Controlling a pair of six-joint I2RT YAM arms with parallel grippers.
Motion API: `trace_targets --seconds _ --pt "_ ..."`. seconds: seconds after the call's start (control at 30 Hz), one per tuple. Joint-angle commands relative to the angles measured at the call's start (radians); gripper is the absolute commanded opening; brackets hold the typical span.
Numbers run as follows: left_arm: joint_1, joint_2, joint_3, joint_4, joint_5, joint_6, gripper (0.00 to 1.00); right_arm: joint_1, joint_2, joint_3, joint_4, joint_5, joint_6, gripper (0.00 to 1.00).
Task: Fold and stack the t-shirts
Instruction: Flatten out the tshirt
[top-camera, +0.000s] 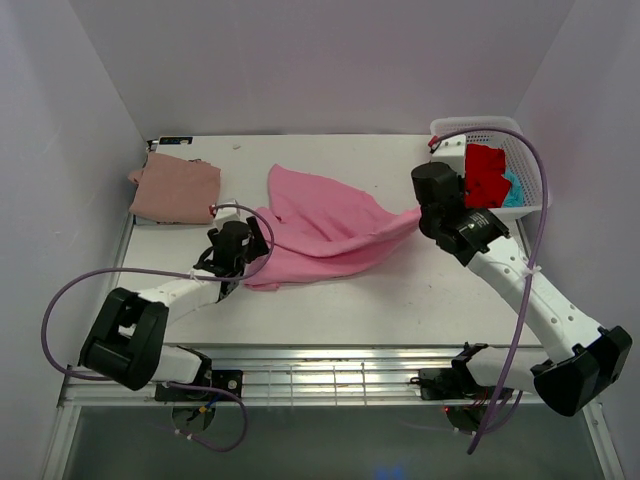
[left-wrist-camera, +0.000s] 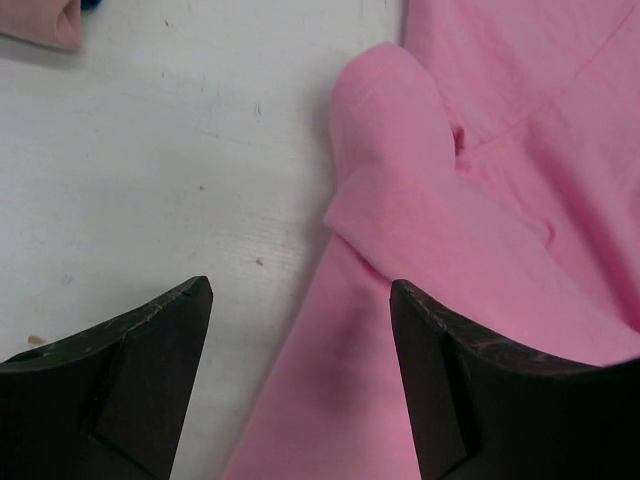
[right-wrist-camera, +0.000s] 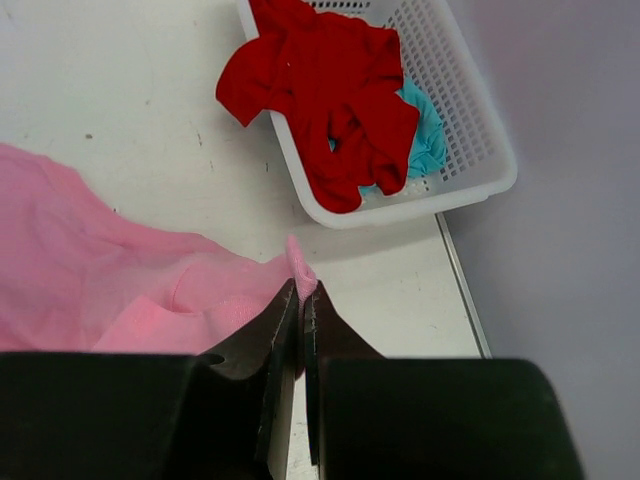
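Currently counting five t-shirts: one bright pink (top-camera: 325, 230), lying spread on the table (top-camera: 400, 290); one dusty rose (top-camera: 175, 192) and one blue, lying folded far left; one red (top-camera: 487, 172) and one teal (top-camera: 513, 190), sitting in one basket (top-camera: 535, 170) (far right corner). Hovering left gripper (left-wrist-camera: 300, 300), jaws apart, over pink edge; pinching pink corner tight in right gripper (right-wrist-camera: 300, 300).

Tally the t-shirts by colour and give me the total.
bright pink t-shirt: 1
dusty rose t-shirt: 1
blue t-shirt: 1
red t-shirt: 1
teal t-shirt: 1
total: 5
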Motion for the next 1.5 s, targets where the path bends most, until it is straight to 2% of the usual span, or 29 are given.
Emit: trace_targets --seconds 0.0,0.1,0.17,0.23,0.4,0.53,0.57,0.67,0.83,1.0,1.3,1.37,1.47 --pt "0.016 0.028 0.031 0.227 -0.065 0.050 0.82 -0.007 -0.001 -0.044 -0.002 -0.010 0.034 0.08" --pt "0.037 0.076 0.028 0.350 -0.040 0.060 0.81 -0.009 0.005 -0.075 -0.004 -0.023 0.043 0.08" --pt "0.045 0.120 0.036 0.399 0.024 0.061 0.81 -0.009 0.011 -0.087 -0.005 -0.032 0.051 0.08" --pt "0.049 0.183 0.063 0.415 0.081 0.052 0.79 -0.009 0.016 -0.101 -0.005 -0.040 0.055 0.08" --pt "0.052 0.294 0.141 0.421 0.121 0.023 0.76 -0.010 0.031 -0.115 -0.007 -0.050 0.061 0.08" --pt "0.059 0.353 0.174 0.423 0.138 0.024 0.60 -0.010 0.034 -0.124 -0.005 -0.041 0.058 0.08" --pt "0.060 0.363 0.177 0.421 0.141 0.026 0.49 -0.010 0.033 -0.127 -0.007 -0.040 0.058 0.08" --pt "0.065 0.366 0.180 0.412 0.132 0.027 0.31 -0.012 0.034 -0.135 -0.007 -0.043 0.060 0.08" --pt "0.066 0.332 0.184 0.378 0.077 0.038 0.15 -0.012 0.040 -0.142 -0.005 -0.052 0.071 0.08" --pt "0.066 0.217 0.262 0.276 0.029 0.070 0.11 -0.013 0.068 -0.156 0.018 -0.070 0.071 0.08" --pt "0.066 0.059 0.672 -0.048 0.029 0.179 0.10 -0.045 0.132 -0.087 0.018 -0.075 0.052 0.08" --pt "0.066 0.039 0.715 -0.094 0.024 0.202 0.10 -0.055 0.128 -0.061 0.018 -0.064 0.037 0.08" --pt "0.066 -0.036 0.685 -0.085 -0.025 0.227 0.10 -0.087 0.112 -0.023 0.018 -0.081 0.011 0.08"
